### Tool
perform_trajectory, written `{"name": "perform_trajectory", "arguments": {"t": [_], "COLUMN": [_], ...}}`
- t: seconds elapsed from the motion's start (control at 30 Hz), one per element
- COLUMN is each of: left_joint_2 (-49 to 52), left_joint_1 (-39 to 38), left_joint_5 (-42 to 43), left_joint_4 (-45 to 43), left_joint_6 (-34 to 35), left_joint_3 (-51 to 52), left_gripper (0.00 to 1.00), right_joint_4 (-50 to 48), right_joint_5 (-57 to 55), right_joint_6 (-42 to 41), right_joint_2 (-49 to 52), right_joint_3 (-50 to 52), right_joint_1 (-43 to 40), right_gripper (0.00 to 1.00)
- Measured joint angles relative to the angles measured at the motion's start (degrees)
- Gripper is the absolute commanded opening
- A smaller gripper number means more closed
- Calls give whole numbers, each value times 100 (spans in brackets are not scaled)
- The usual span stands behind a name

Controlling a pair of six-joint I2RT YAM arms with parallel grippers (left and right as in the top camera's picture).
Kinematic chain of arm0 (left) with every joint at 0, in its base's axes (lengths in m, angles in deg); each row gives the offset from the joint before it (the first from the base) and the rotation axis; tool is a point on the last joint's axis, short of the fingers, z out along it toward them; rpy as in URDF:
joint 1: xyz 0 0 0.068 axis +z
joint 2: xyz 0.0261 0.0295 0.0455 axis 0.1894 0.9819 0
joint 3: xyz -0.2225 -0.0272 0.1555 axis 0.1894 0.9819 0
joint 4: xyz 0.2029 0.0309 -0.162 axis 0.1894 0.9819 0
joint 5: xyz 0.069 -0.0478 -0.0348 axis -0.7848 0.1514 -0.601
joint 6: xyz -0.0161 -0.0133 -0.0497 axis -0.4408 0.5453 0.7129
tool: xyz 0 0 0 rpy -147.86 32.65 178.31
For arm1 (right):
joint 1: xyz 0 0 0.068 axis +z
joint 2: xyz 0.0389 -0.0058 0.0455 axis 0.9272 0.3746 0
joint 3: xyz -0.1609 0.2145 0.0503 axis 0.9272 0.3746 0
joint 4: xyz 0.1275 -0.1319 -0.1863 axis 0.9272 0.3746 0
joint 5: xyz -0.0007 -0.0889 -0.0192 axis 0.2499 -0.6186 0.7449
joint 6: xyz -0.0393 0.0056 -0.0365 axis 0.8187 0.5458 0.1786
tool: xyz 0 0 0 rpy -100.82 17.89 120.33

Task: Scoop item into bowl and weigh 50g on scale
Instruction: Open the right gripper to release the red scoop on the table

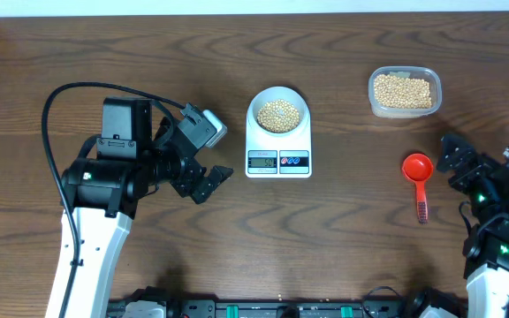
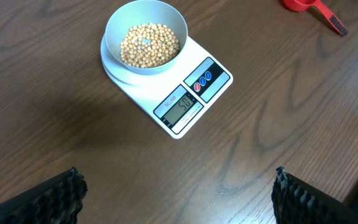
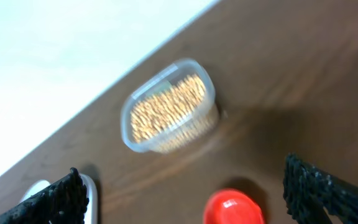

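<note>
Wood table (image 1: 148, 53) | left arm (image 1: 104, 177) angled toward scale (image 1: 278, 150), jaws apart | right arm (image 1: 502, 208) by scoop (image 1: 418, 168), jaws apparently apart

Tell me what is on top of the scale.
The pale bowl stands on the scale, holding tan beans. The platform under the bowl and the bowl's floor under the beans are covered.

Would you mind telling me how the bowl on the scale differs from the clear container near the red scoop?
The bowl is round and opaque pale blue-white, whereas the container is a clear rounded rectangle. The bowl sits on the scale, while the container stands directly on the table. Both are open-topped and hold tan beans.
</note>
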Motion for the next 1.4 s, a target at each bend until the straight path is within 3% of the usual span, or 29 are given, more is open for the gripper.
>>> {"name": "perform_trajectory", "arguments": {"t": [0.47,0.87,1.4], "left_joint_2": [0,0,0], "left_joint_1": [0,0,0], "left_joint_5": [0,0,0], "left_joint_4": [0,0,0], "left_joint_6": [0,0,0], "left_joint_3": [0,-2,-2], "left_gripper": [98,98,98], "right_joint_4": [-260,-190,-39], "right_joint_5": [468,514,98], "right_joint_6": [-90,-1088,-1169], "right_joint_2": [-219,-219,151], "right_joint_3": [-26,-26,-26], "right_joint_1": [0,0,264], "right_gripper": [99,99,99]}}
